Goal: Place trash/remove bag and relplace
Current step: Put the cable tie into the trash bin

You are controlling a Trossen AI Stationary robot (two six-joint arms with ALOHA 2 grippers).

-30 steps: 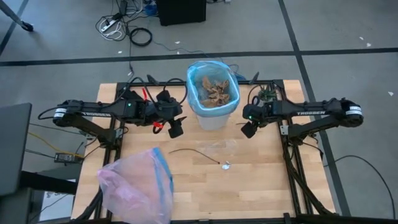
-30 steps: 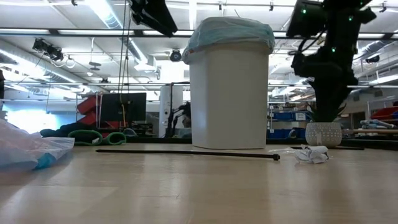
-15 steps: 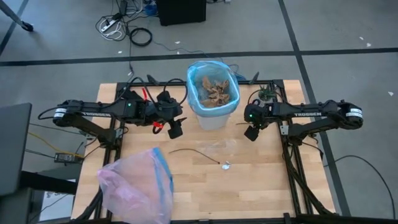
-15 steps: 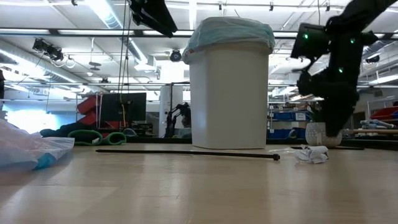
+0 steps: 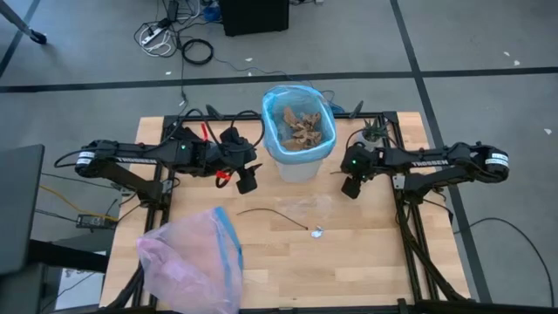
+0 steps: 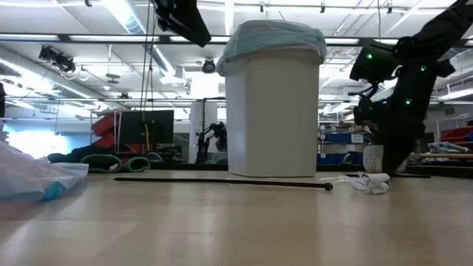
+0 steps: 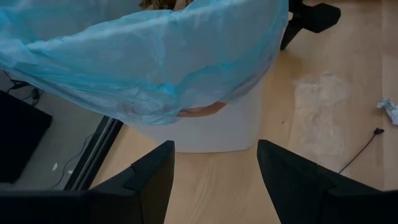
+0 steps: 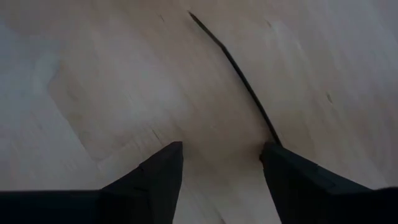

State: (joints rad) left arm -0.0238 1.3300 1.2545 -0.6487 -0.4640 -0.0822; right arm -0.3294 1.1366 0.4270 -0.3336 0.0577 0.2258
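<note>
While the white bin stands near the far edge of the wooden bench, the light-blue bag is seen lining it, folded over the rim, and crumpled brown paper is seen lying inside. A thin dark cable tie is stretched across the bench in front of the bin, with a small crumpled wrapper just beyond its end and a flat clear wrapper between cable tie and bin. A pale pink bag with a blue band is heaped at the near left corner.

The left gripper is held above the bench just left of the bin, its fingers spread apart and nothing clasped between them; the bin wall and bag overhang are framed in its wrist view. The right gripper is hung to the right of the bin, pointed down at the bench, its fingers parted and empty, with a cable tie and the clear wrapper lying on the bench beyond them.
</note>
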